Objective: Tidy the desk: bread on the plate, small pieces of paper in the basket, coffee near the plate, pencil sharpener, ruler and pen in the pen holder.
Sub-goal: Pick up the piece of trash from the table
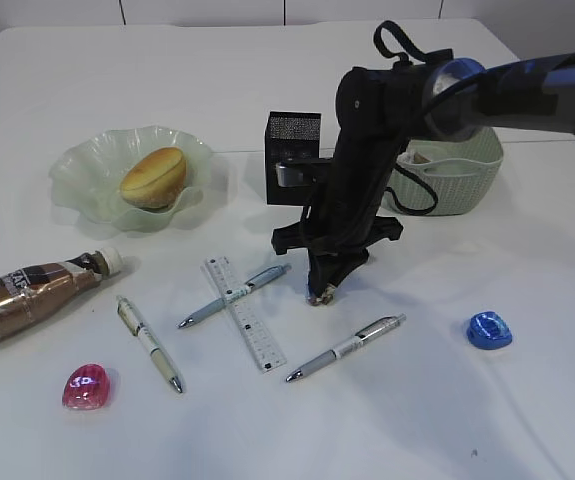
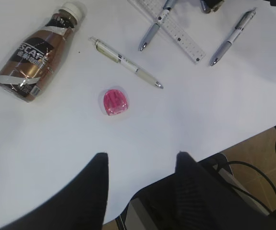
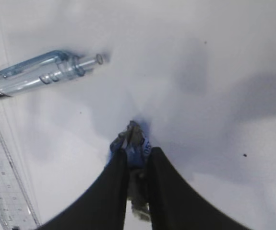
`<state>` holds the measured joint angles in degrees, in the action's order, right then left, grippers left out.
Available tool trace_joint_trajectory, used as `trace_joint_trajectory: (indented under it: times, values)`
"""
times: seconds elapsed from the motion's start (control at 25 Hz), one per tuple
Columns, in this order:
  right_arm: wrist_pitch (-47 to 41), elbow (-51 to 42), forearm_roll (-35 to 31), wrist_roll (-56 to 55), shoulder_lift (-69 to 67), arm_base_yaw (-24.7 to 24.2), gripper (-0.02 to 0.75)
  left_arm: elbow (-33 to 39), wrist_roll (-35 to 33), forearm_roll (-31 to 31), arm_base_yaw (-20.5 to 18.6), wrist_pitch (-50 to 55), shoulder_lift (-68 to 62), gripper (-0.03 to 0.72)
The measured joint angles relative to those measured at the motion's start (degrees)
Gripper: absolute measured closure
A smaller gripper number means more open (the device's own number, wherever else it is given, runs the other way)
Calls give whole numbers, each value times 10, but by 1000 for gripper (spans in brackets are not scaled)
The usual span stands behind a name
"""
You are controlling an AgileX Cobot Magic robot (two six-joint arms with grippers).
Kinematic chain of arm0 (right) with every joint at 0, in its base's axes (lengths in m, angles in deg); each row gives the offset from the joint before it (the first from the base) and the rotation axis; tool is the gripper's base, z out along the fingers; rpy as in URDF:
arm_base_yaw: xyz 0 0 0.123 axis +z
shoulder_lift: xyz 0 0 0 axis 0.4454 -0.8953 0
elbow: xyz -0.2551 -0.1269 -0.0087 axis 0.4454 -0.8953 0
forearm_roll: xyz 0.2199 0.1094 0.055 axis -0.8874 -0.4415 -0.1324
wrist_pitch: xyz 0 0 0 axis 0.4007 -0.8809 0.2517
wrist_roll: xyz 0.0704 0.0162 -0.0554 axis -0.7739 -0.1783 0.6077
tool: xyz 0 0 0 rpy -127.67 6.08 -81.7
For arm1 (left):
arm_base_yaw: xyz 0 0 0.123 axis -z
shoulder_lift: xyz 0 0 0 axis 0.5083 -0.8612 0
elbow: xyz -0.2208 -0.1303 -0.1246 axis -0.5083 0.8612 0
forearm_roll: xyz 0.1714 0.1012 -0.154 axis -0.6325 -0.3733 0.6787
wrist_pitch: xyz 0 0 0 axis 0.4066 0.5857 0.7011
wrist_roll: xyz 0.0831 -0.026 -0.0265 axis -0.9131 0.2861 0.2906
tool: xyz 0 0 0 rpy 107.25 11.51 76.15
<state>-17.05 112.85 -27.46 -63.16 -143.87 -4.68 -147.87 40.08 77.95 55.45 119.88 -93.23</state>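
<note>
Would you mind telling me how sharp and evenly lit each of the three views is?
Exterior view: even, soft light, sharp throughout, faint shadows under the pens and ruler. Left wrist view: crisp on the coffee bottle and pink pencil sharpener, though the left gripper fingers are blurred dark shapes. Right wrist view: soft overall, with broad grey shadows on the table; the right gripper pinches a small scrap too blurred to identify.

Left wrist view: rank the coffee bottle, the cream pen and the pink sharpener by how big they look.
1. Coffee bottle, clearly the largest.
2. Cream pen, about as long but far thinner.
3. Pink sharpener, the smallest.
</note>
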Motion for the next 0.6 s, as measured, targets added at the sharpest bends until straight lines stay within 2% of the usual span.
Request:
trace_joint_trajectory:
  times: [0.24,0.6]
  values:
    - [-25,2,-1,0,0,0,623,0,0,0,0,0,0,366]
    - [-55,60,1,0,0,0,626,0,0,0,0,0,0,366]
